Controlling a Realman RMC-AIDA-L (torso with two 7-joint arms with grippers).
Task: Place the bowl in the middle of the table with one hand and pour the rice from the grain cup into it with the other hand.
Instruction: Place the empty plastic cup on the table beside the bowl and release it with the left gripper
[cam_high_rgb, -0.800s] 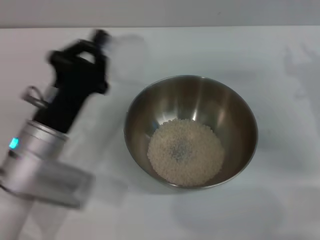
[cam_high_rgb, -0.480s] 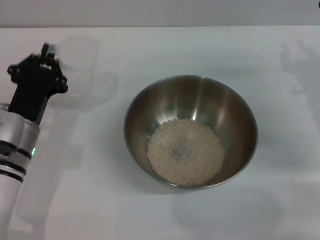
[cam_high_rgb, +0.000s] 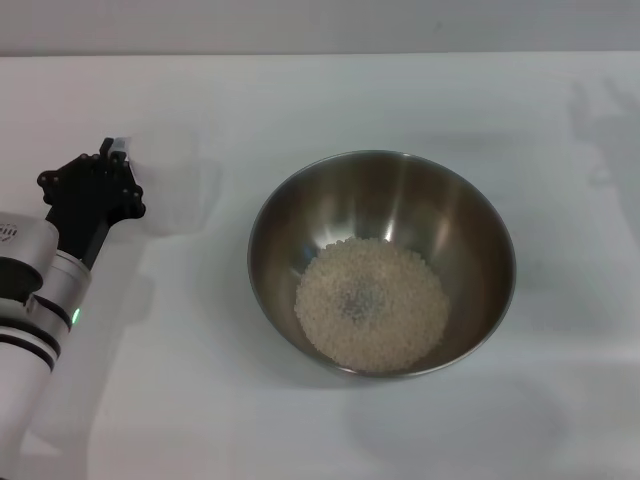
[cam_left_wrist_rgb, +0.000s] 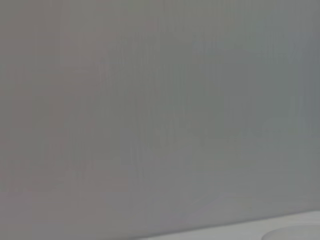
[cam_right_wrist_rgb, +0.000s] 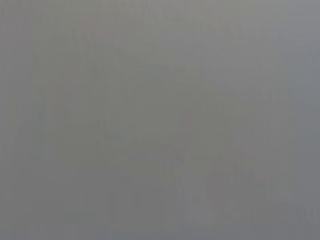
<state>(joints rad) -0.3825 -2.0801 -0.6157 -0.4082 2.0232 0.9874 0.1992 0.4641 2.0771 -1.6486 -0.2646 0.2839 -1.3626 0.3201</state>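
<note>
The steel bowl (cam_high_rgb: 470, 235) stands in the middle of the white table (cam_high_rgb: 400, 90). A round heap of pale rice (cam_high_rgb: 371, 304) lies in its bottom. The clear grain cup (cam_high_rgb: 170, 182) is upright at the table's left, well apart from the bowl, and looks empty. My left gripper (cam_high_rgb: 118, 160) is at the cup's left side, shut on it at the handle side. The left wrist view shows a grey wall and a pale curved rim (cam_left_wrist_rgb: 296, 233) at its edge. My right gripper is out of view; its wrist view shows only grey.
The left arm's silver forearm (cam_high_rgb: 35, 320) reaches in from the table's front left corner. Faint shadows lie on the table at the far right (cam_high_rgb: 600, 120).
My left arm has swung left from beside the bowl, carrying the grain cup with it, then lowered it toward the table at the left. The bowl and rice have not moved.
</note>
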